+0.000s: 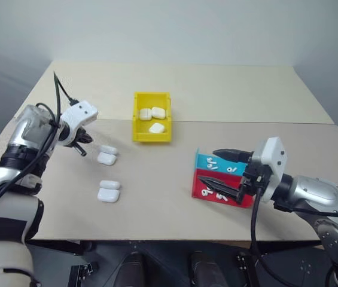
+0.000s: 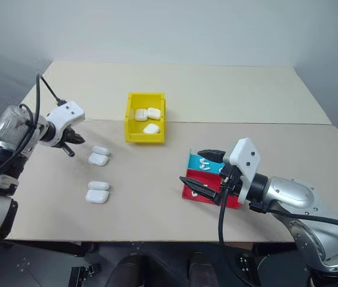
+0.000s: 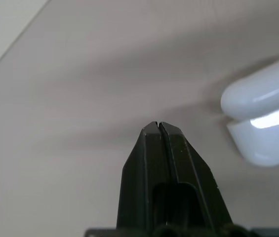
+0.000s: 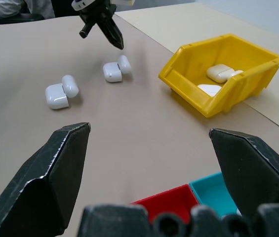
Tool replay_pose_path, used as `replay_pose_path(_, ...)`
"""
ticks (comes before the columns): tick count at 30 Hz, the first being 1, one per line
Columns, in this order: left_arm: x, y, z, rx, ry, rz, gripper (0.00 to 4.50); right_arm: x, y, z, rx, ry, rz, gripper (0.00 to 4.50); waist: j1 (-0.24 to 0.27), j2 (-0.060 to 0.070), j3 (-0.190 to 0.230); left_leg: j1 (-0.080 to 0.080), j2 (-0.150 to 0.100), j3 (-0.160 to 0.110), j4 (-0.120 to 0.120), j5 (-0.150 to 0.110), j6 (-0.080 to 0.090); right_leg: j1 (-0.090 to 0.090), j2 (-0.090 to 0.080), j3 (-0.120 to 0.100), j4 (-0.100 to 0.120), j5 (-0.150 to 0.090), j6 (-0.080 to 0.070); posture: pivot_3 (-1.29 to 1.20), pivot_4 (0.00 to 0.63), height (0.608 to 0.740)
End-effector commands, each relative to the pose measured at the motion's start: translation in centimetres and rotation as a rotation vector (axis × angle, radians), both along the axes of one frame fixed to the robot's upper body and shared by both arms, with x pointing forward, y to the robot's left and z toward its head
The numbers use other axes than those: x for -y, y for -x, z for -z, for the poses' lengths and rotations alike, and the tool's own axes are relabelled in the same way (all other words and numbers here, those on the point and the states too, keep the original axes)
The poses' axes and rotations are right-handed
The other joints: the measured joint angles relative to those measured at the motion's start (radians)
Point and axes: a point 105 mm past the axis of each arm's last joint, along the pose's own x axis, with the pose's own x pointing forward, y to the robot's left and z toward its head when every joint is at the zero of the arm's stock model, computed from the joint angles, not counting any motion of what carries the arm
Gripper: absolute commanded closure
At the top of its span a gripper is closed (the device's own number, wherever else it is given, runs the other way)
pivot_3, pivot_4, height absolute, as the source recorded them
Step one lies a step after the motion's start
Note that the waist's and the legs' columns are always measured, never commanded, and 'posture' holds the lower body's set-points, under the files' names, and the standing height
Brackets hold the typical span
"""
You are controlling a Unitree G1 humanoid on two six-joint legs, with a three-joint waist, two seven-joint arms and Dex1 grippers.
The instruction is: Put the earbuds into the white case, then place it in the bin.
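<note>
The left gripper (fingers pressed together, empty) hovers beside an open white case near the table's left edge. The right gripper gapes wide over the tray.

arms: showing silver metal shells with black joints
wrists: wearing white camera housings
cables: trailing black loops
fingers: tapering, black

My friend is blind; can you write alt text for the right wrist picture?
Two open black fingers frame a beige table with a yellow bin holding white cases, two open white cases, and another shut gripper hovering above them.
</note>
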Motion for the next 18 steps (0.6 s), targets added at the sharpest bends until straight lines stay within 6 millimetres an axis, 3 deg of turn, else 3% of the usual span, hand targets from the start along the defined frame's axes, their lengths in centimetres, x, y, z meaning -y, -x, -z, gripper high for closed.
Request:
replay_pose_path(1, -0.6, 0.2, -1.1, 0.019, 0.025, 0.002, 4.46, -0.3, 0.6, -1.0, 0.041, -0.012, -0.013, 0.0, 0.004, 0.0, 0.0, 0.0, 0.0, 0.0, 0.0, 0.0, 0.0, 0.0, 0.0, 0.0, 0.0, 0.0, 0.0, 0.0, 0.15, 0.74)
replay_pose_path(18, 1.3, -0.4, 1.4, 0.019, 0.115, 0.111, 4.46, -0.6, 1.3, -0.7, 0.03, -0.022, -0.012, 0.0, 0.01, 0.0, 0.0, 0.0, 0.0, 0.0, 0.0, 0.0, 0.0, 0.0, 0.0, 0.0, 0.0, 0.0, 0.0, 0.0, 0.15, 0.74)
